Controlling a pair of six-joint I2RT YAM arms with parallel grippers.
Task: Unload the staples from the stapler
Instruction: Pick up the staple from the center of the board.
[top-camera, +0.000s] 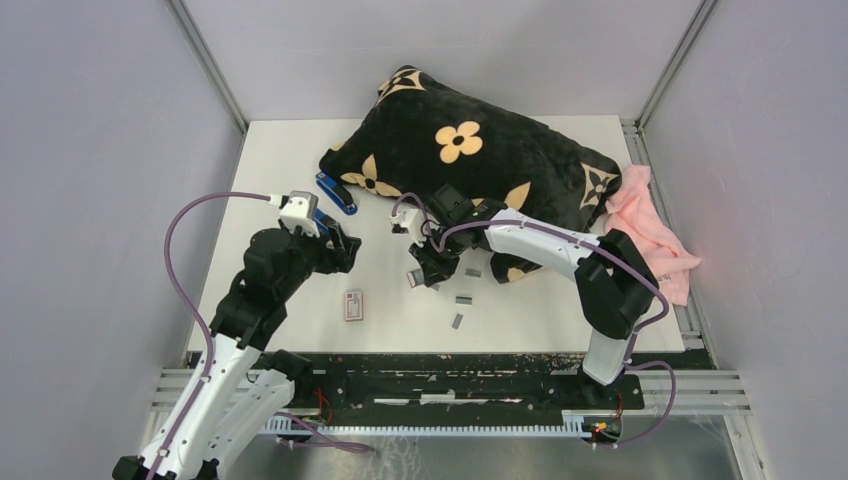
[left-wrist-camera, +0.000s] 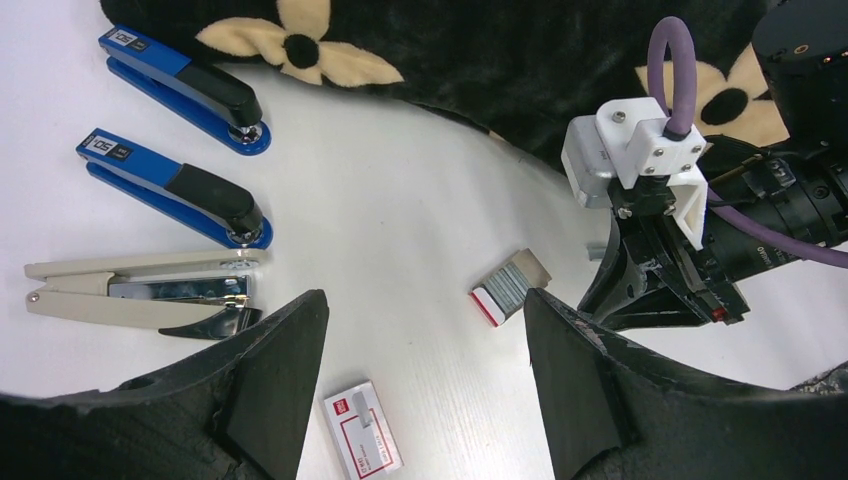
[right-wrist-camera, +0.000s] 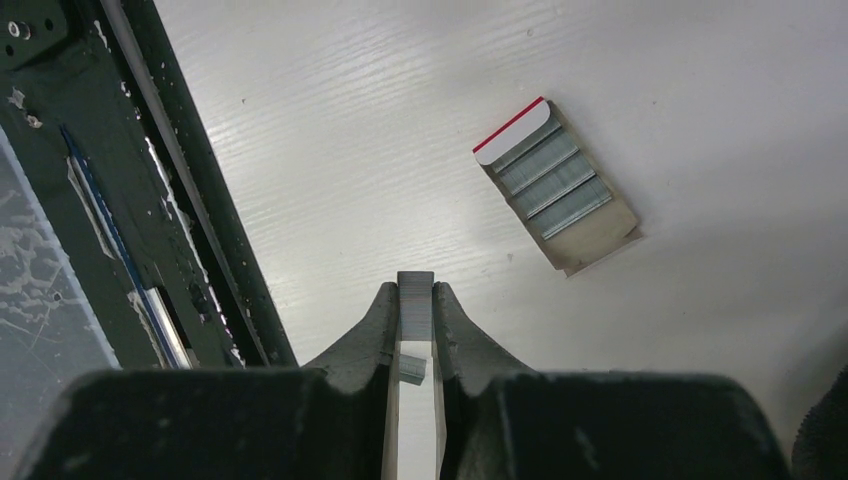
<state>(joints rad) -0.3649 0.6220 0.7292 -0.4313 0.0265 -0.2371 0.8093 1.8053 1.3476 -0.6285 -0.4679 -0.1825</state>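
1. The right jaws are closed on a short grey strip of staples (right-wrist-camera: 415, 292). It is pinched between the two dark fingers (right-wrist-camera: 368, 335), and its end pokes out past their tips over the white bench (right-wrist-camera: 330, 130).
2. Just beyond the held strip, and clear of it, an open staple tray (right-wrist-camera: 556, 186) lies flat on the bench. It has a red-and-white end and rows of staples packed inside.
3. Seen from above, more loose strips (top-camera: 463, 299) lie flat on the bench, just right of the right jaws. Another one (top-camera: 457, 321) lies a little nearer the front edge, and the two do not touch.
4. The left jaws stand wide open and hold nothing. Their black fingers (left-wrist-camera: 275, 375) hang over the bench.
5. In the left wrist view, the staple tray sits on the bench just beyond the right-hand finger.
6. The beige stapler (left-wrist-camera: 140, 290) lies on the bench to the left of the left jaws. It is lying closed on its side so its shiny metal channel shows. I cannot tell whether any staples are left in it.
7. Two blue staplers (left-wrist-camera: 185, 85) (left-wrist-camera: 175, 187) lie closed, side by side, beyond the beige one. The farther one is close to the edge of the black flowered pillow (top-camera: 470, 150).
8. A small closed white-and-red box (top-camera: 353, 304) lies flat on the bench between the two arms, towards the front edge.
9. A pink cloth (top-camera: 650, 235) is bunched at the right end of the pillow.
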